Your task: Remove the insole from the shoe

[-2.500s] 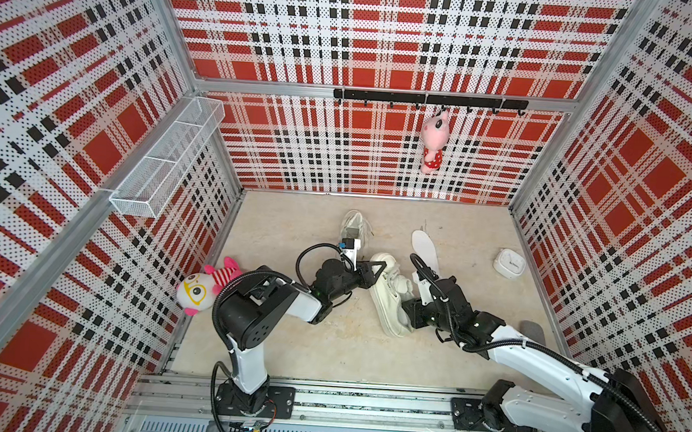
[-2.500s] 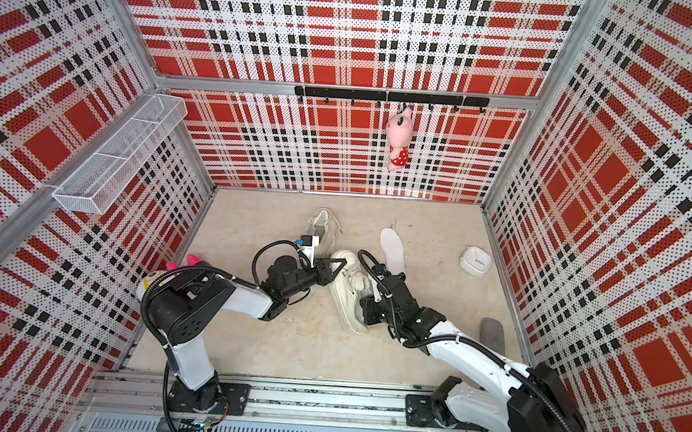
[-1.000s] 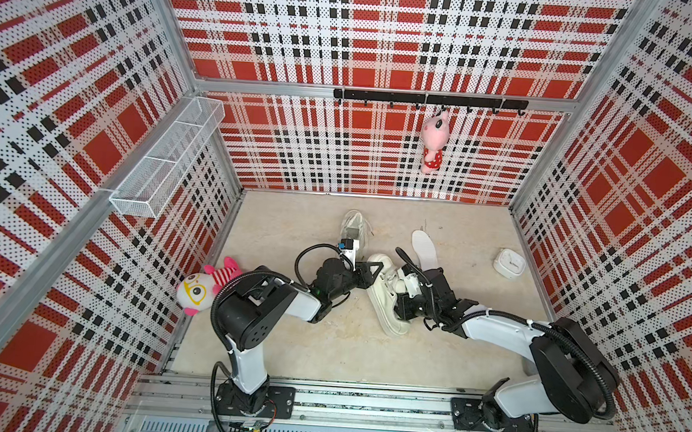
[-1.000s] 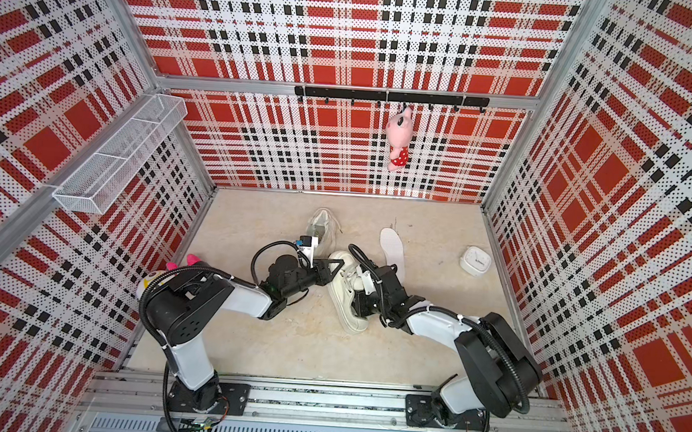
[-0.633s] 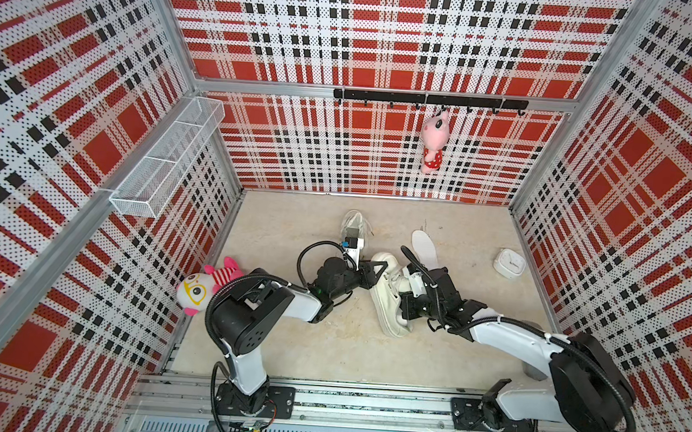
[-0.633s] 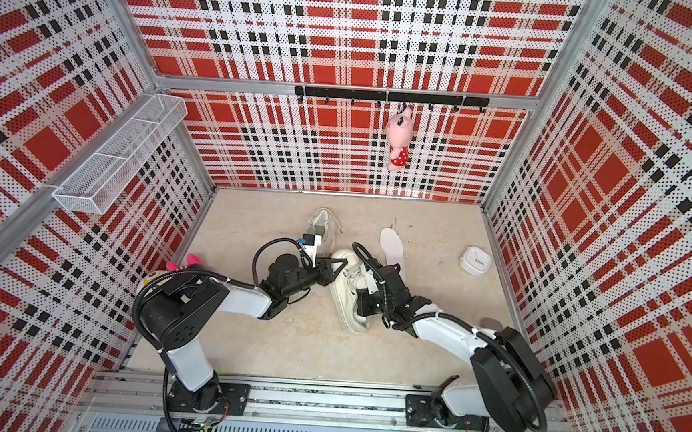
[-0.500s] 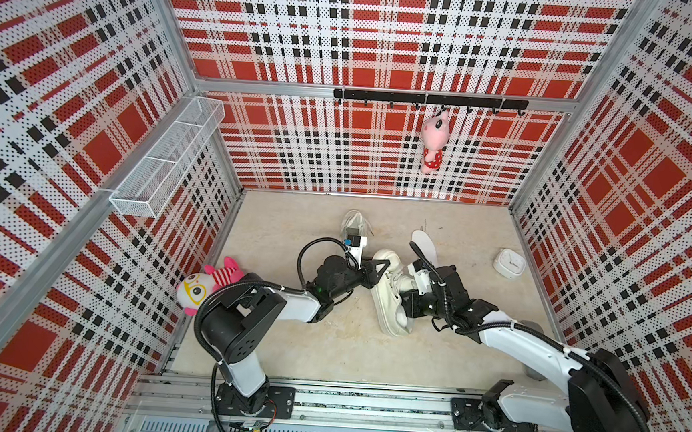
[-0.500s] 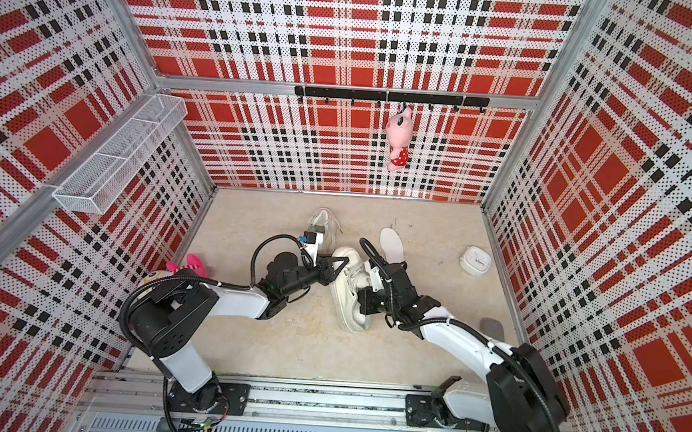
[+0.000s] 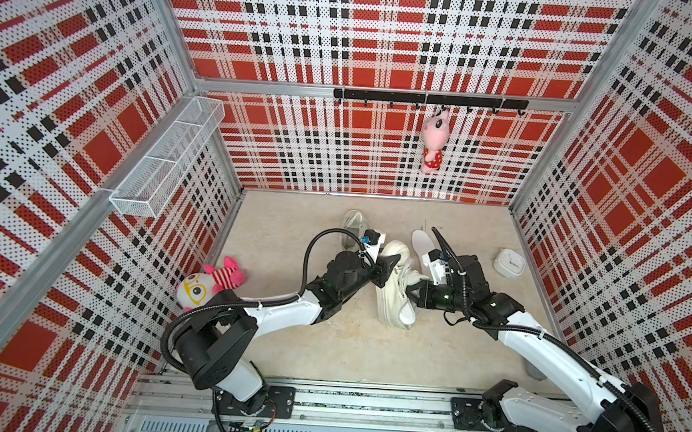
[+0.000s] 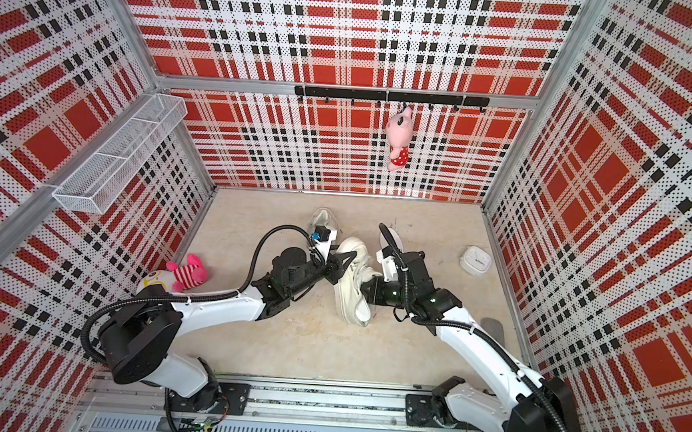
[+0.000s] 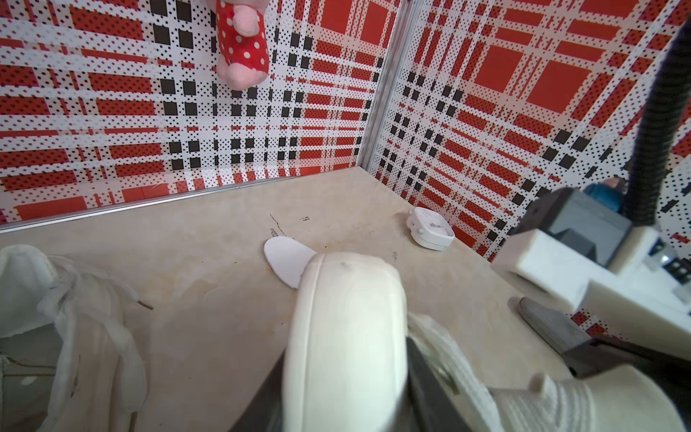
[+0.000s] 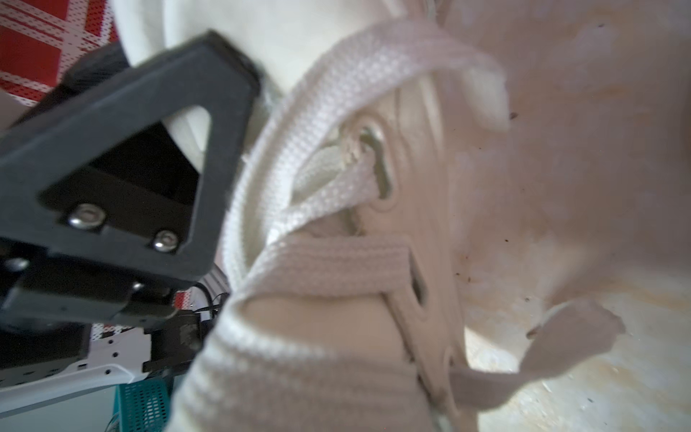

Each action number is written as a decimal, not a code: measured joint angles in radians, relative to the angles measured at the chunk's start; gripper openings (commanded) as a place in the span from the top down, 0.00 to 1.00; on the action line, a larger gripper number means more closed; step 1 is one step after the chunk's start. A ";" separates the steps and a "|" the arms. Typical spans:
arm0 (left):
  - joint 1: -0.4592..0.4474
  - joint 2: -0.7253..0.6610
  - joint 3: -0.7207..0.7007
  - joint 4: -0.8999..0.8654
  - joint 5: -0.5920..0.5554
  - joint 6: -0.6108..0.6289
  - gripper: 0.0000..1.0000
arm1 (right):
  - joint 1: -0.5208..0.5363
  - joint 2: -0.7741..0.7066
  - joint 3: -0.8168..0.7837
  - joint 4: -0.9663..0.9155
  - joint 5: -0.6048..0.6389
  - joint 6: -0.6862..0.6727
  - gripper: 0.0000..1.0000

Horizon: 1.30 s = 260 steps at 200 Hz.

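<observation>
Item: shoe, off-white low sneaker with a thick pale sole and flat woven laces threaded through slotted eyelets. It is held up over mid-floor, far end tilted up, in both top views, between the two arms. Its far end is smooth, rounded and stitched along the edge, and it fills the lower middle of the left wrist view. Left gripper: jaws clamped on either side of that rounded end. Right gripper: jaws together at the laced upper; whether anything is pinched cannot be told. Insole: thin, white and flat with a rounded tip. It lies loose on the beige floor just behind the shoe, partly under the right arm. Second shoe: same colour, at the rear, laces slack. White clock: near the right wall.
</observation>
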 measured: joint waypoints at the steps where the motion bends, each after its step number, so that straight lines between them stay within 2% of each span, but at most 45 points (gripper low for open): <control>1: 0.000 0.000 0.000 -0.001 0.001 0.000 0.88 | 0.000 0.000 -0.002 -0.002 0.004 -0.004 1.00; 34: 0.008 0.001 -0.027 -0.050 0.042 -0.023 0.88 | 0.001 -0.003 -0.090 0.012 0.046 -0.060 1.00; 51: 0.013 0.003 -0.035 -0.045 0.052 -0.034 0.88 | 0.003 -0.018 -0.117 0.046 0.038 -0.071 0.85; 79: 0.050 0.003 -0.049 -0.041 0.046 -0.064 0.89 | 0.002 -0.087 -0.117 0.017 0.020 -0.108 0.52; 105: 0.091 0.003 -0.080 -0.010 0.054 -0.111 0.89 | -0.015 -0.169 -0.116 -0.046 0.013 -0.177 0.33; 119: 0.103 0.003 -0.092 0.005 0.061 -0.130 0.90 | -0.029 -0.208 -0.126 -0.053 0.001 -0.203 0.29; 148: 0.111 0.003 -0.096 0.016 0.078 -0.142 0.90 | -0.035 -0.222 -0.206 0.020 -0.068 -0.211 0.33; 200: 0.113 0.003 -0.101 0.024 0.084 -0.145 0.89 | -0.035 -0.047 -0.296 0.198 -0.167 -0.164 0.50; 248: 0.114 0.003 -0.101 0.025 0.084 -0.146 0.90 | -0.035 -0.016 -0.299 0.269 -0.196 -0.139 0.74; 260: 0.114 0.003 -0.101 0.025 0.084 -0.146 0.90 | -0.035 -0.016 -0.299 0.265 -0.189 -0.143 0.82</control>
